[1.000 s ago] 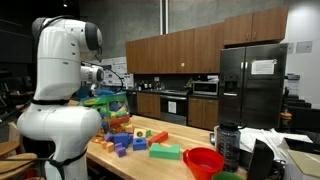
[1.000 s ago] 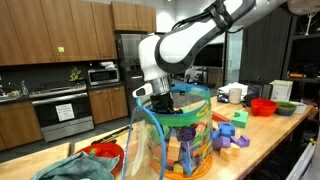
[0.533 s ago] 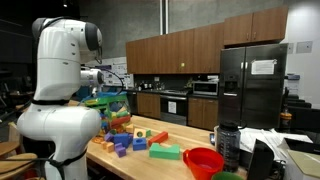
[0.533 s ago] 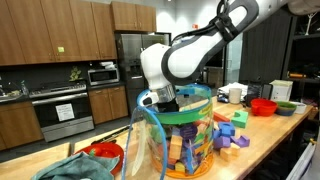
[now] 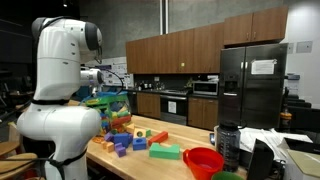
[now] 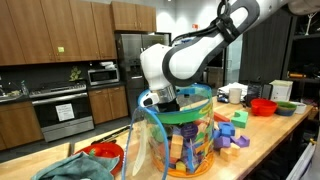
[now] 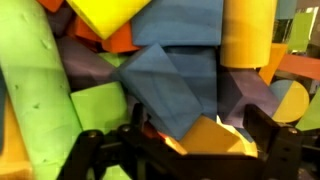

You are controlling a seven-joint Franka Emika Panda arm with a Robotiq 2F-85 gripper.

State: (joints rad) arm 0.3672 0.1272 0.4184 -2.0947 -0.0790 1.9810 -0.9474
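Note:
My gripper [image 7: 175, 140] is open and reaches down into a clear bin [image 6: 203, 125] piled with coloured foam blocks. In the wrist view a blue block [image 7: 170, 85] and a yellow-orange block [image 7: 205, 135] lie between the two black fingers; I cannot tell whether they touch them. A long green block [image 7: 35, 90] lies to the left and a yellow cylinder [image 7: 250, 40] at the upper right. Both exterior views show the gripper at the bin's rim [image 6: 163, 99] [image 5: 104, 77]; the bin [image 5: 113, 103] stands at the counter's end.
Loose foam blocks lie on the wooden counter [image 5: 190, 140], among them a green one [image 5: 165, 152] and purple ones [image 6: 226, 140]. A red bowl [image 5: 204, 160] and a dark bottle [image 5: 228, 145] stand further along. Kitchen cabinets and a fridge [image 5: 252, 85] are behind.
Between one second and half a second ago the arm shifted and the wrist sank slightly into the bin. Since then nothing has visibly moved.

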